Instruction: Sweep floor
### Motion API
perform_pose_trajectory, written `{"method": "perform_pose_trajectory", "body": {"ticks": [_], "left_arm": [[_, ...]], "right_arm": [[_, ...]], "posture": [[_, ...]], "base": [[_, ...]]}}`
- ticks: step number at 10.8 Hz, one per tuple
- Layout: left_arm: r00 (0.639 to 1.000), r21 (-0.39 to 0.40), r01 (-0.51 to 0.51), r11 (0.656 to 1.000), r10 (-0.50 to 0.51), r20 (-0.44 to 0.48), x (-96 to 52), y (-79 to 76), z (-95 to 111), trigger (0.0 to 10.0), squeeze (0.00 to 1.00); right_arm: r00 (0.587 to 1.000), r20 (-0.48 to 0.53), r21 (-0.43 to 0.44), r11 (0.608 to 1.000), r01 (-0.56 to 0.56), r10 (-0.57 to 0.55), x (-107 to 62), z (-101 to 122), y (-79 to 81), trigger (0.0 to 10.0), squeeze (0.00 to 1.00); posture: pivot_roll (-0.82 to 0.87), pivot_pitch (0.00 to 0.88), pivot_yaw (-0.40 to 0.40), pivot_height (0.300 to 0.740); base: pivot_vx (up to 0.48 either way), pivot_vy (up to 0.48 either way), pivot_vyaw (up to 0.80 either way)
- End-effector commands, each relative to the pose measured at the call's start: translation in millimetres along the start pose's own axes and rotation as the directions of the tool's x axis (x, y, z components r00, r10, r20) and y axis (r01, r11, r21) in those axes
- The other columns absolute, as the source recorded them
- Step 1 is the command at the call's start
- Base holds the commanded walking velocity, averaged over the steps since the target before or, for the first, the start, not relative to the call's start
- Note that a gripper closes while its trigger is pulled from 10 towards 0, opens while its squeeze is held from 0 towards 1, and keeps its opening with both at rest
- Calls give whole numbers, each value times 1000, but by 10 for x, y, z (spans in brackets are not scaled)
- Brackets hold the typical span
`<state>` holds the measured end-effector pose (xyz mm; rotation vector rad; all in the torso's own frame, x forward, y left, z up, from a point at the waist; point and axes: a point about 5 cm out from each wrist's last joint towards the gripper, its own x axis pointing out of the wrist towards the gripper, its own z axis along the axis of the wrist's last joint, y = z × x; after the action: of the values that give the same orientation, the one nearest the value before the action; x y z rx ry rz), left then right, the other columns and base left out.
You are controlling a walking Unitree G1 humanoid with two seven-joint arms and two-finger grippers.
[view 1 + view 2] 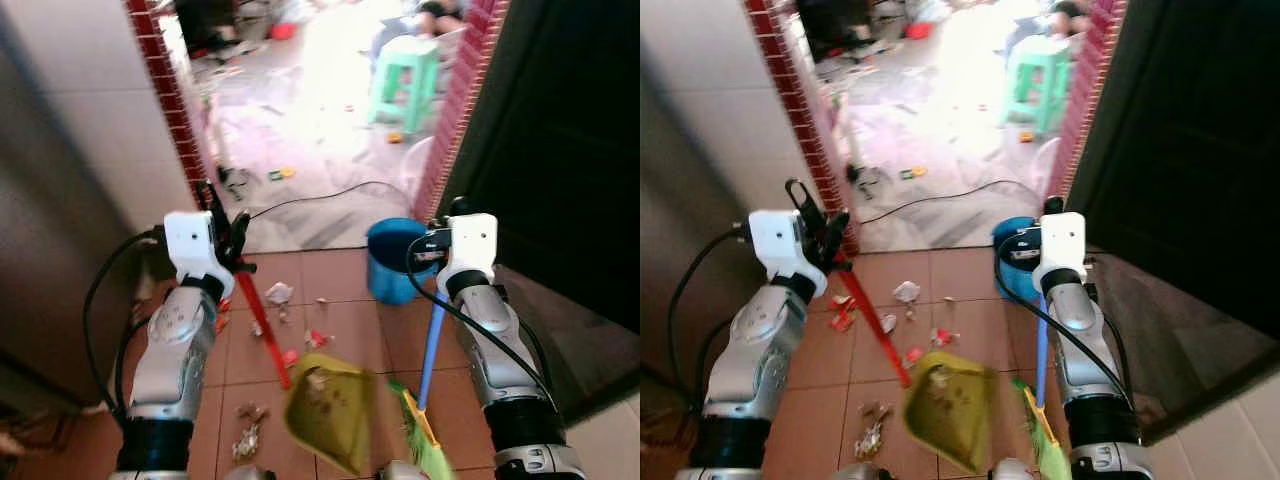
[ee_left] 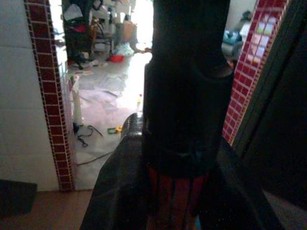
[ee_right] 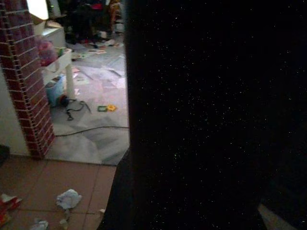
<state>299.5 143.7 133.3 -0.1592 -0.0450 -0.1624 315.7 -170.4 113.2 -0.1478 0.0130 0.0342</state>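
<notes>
Left eye view: the left claw (image 1: pixel 228 235) is clamped on the red handle (image 1: pixel 262 318) of the dustpan (image 1: pixel 330 405). The handle slopes down to the yellow-green pan, which sits just above the brown tiled floor (image 1: pixel 340 330) and holds bits of litter. The right claw (image 1: pixel 437 243) sits at the top of the blue broom (image 1: pixel 430 350) shaft; whether its fingers are apart or together cannot be told. The green bristles (image 1: pixel 425 445) lie just beside the pan. Paper scraps (image 1: pixel 279 293) and wrappers are scattered on the tiles left of the pan. A blue bucket (image 1: pixel 392 258) stands near the doorway.

Right eye view: a black cable (image 1: pixel 940 198) crosses the grey floor beyond the doorway, and a green stool (image 1: pixel 1040 80) stands farther back.

Left wrist view: the dark fingers (image 2: pixel 184 86) close around the red shaft. A red brick pillar (image 2: pixel 53 91) edges the doorway.

Right wrist view: a dark mass covers most of the frame. A white scrap lies on the tiles.
</notes>
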Motion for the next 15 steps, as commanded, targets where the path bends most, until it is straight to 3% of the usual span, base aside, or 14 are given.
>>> {"method": "perform_pose_trajectory", "body": {"ticks": [1,5,8,9,11,15], "left_arm": [[992,-20,-1,1000,3,123,69,-11,289,10000,0],[965,-113,-17,993,46,259,170,18,733,10000,0],[935,-148,-35,988,85,345,247,58,1059,10000,0],[929,-159,-34,987,90,358,238,61,1113,10000,0],[928,-167,-40,985,99,361,241,60,1121,10000,0],[920,-169,-61,984,121,373,240,63,1155,10000,0]], "right_arm": [[999,36,11,1000,21,-22,39,90,8,10000,0],[978,-8,-10,978,207,-207,-94,-98,-85,10000,0],[972,-5,-39,971,234,-234,-95,-115,-215,10000,0],[966,-3,-47,965,259,-259,-76,-101,-309,10000,0],[965,-4,-57,963,263,-264,-51,-98,-353,10000,0],[972,-2,-43,971,234,-234,-39,-99,-291,10000,0]], "posture": [[-72,0,47,740],[-85,0,57,740],[-89,0,51,740],[-88,0,44,740],[-87,0,40,740],[-88,0,38,740]], "base": [[0,0,0],[0,0,0],[170,0,0],[330,0,0],[409,0,-256],[480,0,-331]]}}
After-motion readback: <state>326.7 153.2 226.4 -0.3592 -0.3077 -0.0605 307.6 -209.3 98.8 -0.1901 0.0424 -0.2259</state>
